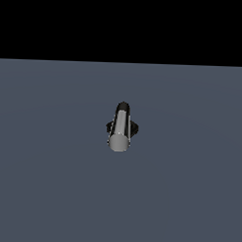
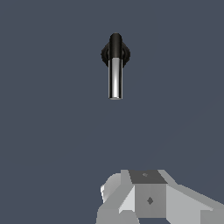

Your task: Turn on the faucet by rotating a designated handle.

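The faucet [image 1: 122,127] stands alone on the grey floor. Its black ribbed base [image 1: 134,127] shows on both sides of the bar. The handle [image 1: 119,130] is a grey metallic cylinder whose flat round end faces the exterior camera. It joins a black elbow [image 1: 123,106] at its far end. In the wrist view the faucet [image 2: 115,54] is far off, with the handle [image 2: 115,78] pointing toward my gripper [image 2: 146,192]. Only grey-white parts of the gripper show at the frame edge, well apart from the handle. I cannot tell how the jaws stand. The gripper is out of the exterior view.
A flat grey floor [image 1: 51,189] lies all around the faucet. A black background [image 1: 124,24] fills the upper part of the exterior view. No other objects show.
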Robot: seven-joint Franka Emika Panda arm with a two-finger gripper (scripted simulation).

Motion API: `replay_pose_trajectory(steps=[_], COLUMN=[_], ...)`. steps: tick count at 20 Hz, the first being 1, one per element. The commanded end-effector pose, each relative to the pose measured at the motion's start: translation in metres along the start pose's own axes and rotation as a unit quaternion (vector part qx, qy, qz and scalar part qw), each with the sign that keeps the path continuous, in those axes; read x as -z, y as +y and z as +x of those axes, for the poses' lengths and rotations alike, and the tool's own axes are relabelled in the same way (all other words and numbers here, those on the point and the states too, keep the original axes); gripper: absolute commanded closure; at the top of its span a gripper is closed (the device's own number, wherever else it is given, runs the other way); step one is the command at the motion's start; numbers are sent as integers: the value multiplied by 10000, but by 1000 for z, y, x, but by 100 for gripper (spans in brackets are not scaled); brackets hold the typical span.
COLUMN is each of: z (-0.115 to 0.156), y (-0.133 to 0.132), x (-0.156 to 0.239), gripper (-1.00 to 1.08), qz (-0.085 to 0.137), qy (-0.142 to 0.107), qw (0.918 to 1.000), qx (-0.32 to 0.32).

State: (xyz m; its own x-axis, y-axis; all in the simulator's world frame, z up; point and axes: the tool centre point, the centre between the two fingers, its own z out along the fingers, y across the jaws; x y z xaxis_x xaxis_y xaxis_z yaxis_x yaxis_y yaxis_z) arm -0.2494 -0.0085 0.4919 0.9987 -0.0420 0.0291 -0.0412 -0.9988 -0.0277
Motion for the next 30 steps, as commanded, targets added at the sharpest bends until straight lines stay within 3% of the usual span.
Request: replay_pose_trajectory(steps=[1, 13, 30], z=[0, 9, 44], y=[0, -5, -24], x=[0, -35, -169], gripper=[108, 108, 108], qz=[0, -11, -55], qy=[0, -13, -65], qw=[10000, 10000, 9998], qx=[0, 36, 185])
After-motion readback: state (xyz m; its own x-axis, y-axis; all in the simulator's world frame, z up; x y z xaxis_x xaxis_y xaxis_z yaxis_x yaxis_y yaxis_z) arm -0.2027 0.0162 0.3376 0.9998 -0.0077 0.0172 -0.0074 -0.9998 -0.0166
